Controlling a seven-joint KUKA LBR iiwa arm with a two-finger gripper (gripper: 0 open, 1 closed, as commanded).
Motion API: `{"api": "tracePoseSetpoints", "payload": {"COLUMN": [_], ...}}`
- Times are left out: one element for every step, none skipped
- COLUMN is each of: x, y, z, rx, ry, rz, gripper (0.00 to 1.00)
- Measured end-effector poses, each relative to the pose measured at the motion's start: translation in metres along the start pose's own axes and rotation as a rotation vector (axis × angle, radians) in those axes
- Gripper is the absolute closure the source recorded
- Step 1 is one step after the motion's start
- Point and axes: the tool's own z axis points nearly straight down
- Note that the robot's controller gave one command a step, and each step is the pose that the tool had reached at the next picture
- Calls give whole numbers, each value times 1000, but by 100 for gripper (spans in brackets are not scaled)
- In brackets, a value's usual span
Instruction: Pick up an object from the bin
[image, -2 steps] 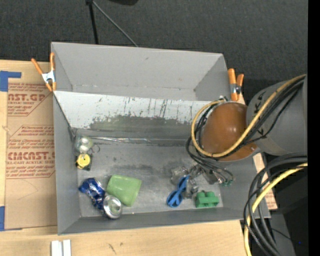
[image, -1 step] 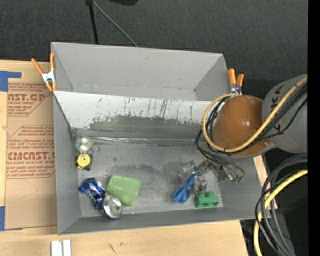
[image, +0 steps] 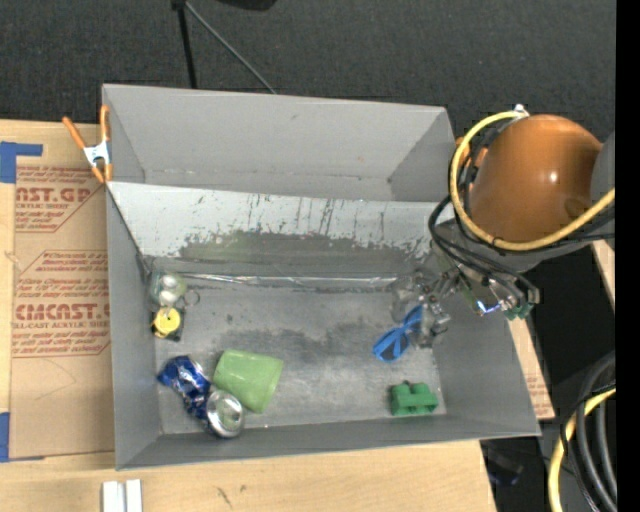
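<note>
Crushed blue can (image: 200, 392) and green cup (image: 247, 378) lie front-left. At the right, the end effector (image: 425, 312) meets a blue plastic piece (image: 397, 340); I cannot tell its grip.

Grey metal bin (image: 280, 140), walls sloping, floor scuffed and scratched toward the far wall. Near left corner: a light green cup (image: 247, 378) on its side, touching a crushed blue can (image: 190, 383) whose silver end faces the near wall. Along the left wall, further back: a small yellow item (image: 166, 321) and, just behind it, a small pale item (image: 168, 290). Near right corner: a green block (image: 413, 398). Toward the right wall: a blue piece (image: 395, 341); its contact with the floor cannot be confirmed.
</note>
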Motion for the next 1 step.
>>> {"api": "tracePoseSetpoints", "payload": {"x": [-24], "y": [-15], "z": [-26], "rx": [-3], "ry": [4], "rz": [-169], "gripper": [100]}}
